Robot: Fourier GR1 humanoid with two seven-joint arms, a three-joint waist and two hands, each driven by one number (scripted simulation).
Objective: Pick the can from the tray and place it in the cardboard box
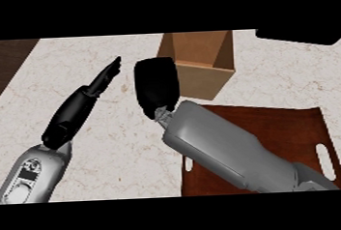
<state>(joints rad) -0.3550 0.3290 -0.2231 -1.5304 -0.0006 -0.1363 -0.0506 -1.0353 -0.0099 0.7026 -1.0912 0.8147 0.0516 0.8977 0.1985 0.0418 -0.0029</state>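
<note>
Hovering just left of the cardboard box (199, 62), the right hand (156, 83) showed only its back, so I couldn't tell its grasp or spot the can, none visible on the tray (281, 126), and it wanted moving squarely over the box's mouth before any release, the left hand (73, 114) idle, fingers (108, 73) straight.

The left hand (79, 110) is matte black and slender; the right hand (156, 86) is a broad black block. The right forearm (228, 153) is a smooth grey casing; the left forearm (43, 163) is paler, with perhaps a dark recessed panel.
</note>
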